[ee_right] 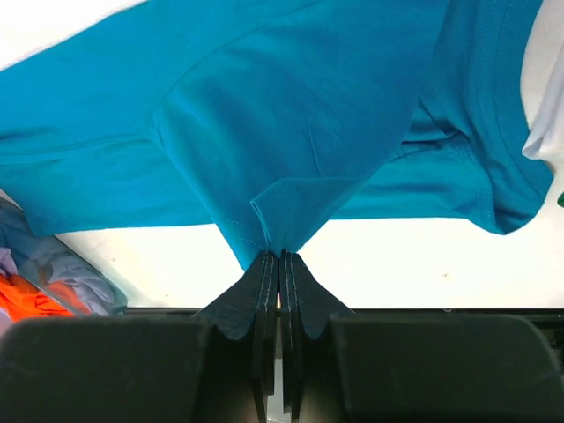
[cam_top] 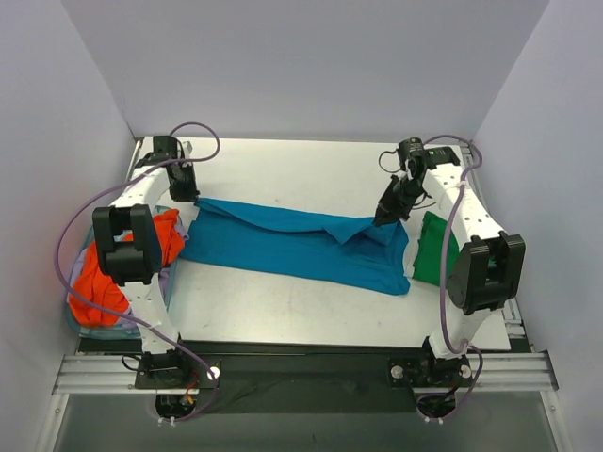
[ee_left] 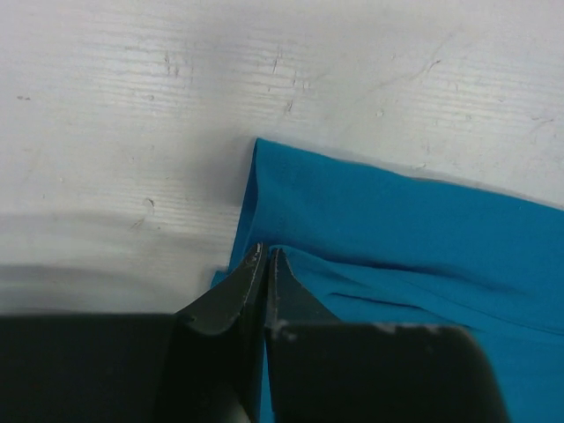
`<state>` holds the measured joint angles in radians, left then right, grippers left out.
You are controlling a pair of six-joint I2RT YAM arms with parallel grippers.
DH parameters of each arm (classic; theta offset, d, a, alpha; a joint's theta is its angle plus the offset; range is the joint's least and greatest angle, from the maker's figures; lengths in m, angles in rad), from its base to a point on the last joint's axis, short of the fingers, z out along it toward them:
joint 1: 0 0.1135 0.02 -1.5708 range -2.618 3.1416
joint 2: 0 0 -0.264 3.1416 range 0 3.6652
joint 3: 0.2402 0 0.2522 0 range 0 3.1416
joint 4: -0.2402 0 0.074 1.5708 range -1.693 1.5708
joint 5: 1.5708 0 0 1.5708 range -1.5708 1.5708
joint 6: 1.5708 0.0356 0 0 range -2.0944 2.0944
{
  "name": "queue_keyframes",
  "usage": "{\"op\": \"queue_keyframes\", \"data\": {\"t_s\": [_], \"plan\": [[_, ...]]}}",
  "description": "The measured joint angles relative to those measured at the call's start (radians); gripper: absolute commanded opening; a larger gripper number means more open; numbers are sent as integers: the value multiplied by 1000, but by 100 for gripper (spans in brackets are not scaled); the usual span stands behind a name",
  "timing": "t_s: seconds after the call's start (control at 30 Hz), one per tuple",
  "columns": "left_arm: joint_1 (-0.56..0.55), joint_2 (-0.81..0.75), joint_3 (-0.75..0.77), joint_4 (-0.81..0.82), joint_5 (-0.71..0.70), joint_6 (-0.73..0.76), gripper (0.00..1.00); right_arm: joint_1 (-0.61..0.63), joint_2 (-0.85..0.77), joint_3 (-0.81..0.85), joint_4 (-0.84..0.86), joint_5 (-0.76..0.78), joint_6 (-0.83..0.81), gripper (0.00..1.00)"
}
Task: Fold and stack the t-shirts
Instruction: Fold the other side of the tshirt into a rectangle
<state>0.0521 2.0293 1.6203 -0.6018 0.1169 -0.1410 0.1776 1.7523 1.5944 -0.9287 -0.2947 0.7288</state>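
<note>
My left gripper (ee_left: 265,256) and right gripper (ee_right: 280,257) each clamp the far edge of the blue shirt (cam_top: 283,247), spread across the table (cam_top: 283,315); both ends are held, presumably to fold it evenly.

Spread t-shirt (cam_top: 292,247) lies across middle of table (cam_top: 283,315), folded shirt (cam_top: 431,250) just right of it, clothes heap (cam_top: 102,281) at left edge, poss. partly off it.

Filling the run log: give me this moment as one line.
phase: mid-fold | left tool: shut on teal shirt corner | right tool: shut on lifted edge | orange pile: left | green shirt: right
</note>
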Motion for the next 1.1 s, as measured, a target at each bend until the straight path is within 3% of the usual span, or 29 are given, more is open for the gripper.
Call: {"op": "queue_keyframes", "data": {"t_s": [0.13, 0.17, 0.2, 0.23, 0.53, 0.8, 0.87, 0.9, 1.0, 1.1], "plan": [[0, -7, -26, -1, 0, -2, 36, 1, 0, -26, -16, -2, -8, 0], [0, -11, -32, -1, 0, -6, 36, 1, 0, -31, -18, -2, -10, 0], [0, -19, -44, 3, 0, -12, 46, 1, 0, -38, -23, -4, -15, 0], [0, -29, -56, 4, 2, -11, 49, 2, 0, -45, -27, -7, -19, 0], [-17, -84, -66, 53, 61, -93, 51, 21, 27, -67, -54, -10, -59, 0], [-130, 4, 4, 70, 168, -135, 51, 34, 84, -72, -56, -2, -87, 0], [-155, 32, 16, 70, 192, -137, 51, 36, 92, -82, -59, 8, -94, 7], [-165, 45, 20, 70, 202, -137, 51, 39, 95, -87, -59, 16, -95, 22], [-178, 72, 23, 71, 230, -139, 51, 54, 103, -89, -68, 51, -111, 43], [-172, 95, 23, 71, 244, -142, 51, 101, 113, -45, -90, 104, -151, 49]]}}
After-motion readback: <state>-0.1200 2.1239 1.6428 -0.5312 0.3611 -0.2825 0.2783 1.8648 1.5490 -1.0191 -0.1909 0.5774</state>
